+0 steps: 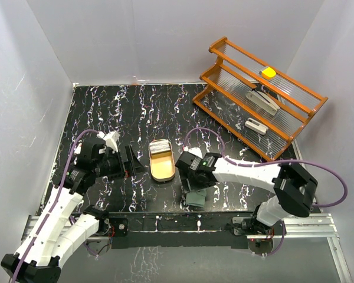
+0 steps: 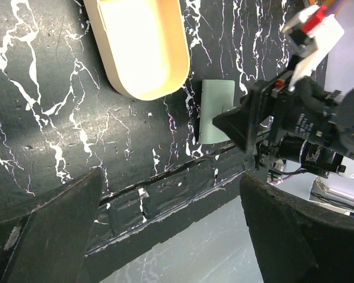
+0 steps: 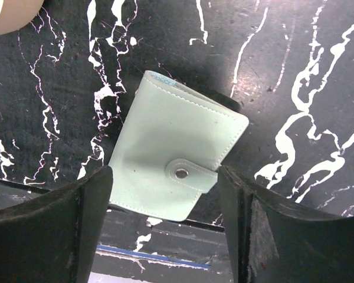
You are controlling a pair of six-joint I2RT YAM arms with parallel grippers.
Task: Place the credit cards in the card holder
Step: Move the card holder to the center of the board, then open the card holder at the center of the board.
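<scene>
On the black table (image 1: 135,112), the snapped-shut card holder (image 3: 177,153) lies directly below my right gripper (image 3: 164,194), long axis skewed between its wide, empty jaws; the credit cards (image 1: 159,145) sit in the tray (image 1: 163,172) beside my open, empty left gripper (image 1: 131,160).

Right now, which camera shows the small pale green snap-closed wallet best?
The right wrist view: the pale green wallet lies closed, nearly whole, snap facing up. The left wrist view shows only part of it; the top view, a largely covered patch.
</scene>
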